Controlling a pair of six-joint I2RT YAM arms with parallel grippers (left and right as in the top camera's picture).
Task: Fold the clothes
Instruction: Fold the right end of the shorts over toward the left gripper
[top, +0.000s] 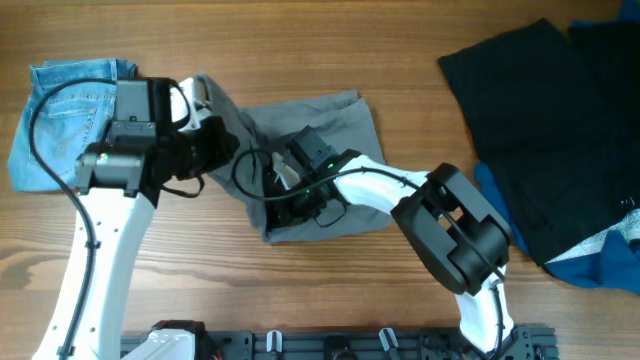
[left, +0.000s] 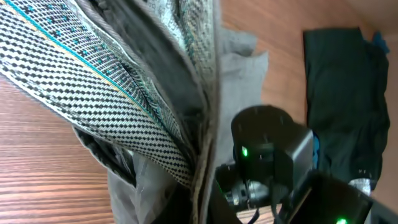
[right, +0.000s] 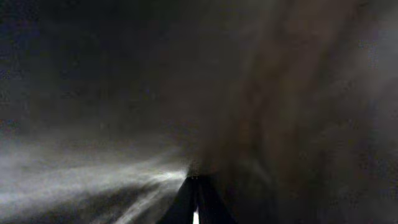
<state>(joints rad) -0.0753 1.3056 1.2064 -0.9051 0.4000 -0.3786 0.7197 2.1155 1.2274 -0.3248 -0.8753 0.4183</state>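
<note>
The bench (top: 330, 40) is plain wood grain. Just past the outer side of my left tool (top: 218, 143) lies a light-blue denim garment (top: 60, 120), flat on the boards. That tool is clamped on the pale waistband of the grey shorts (top: 320, 115), with cloth bunched against its camera. The shorts spread between my two tools. My right tool (top: 290, 195) is down at their middle, smothered in fabric; its jaws are shut. Well off to its right sits a black garment (top: 545, 110) over something blue (top: 600, 265).
</note>
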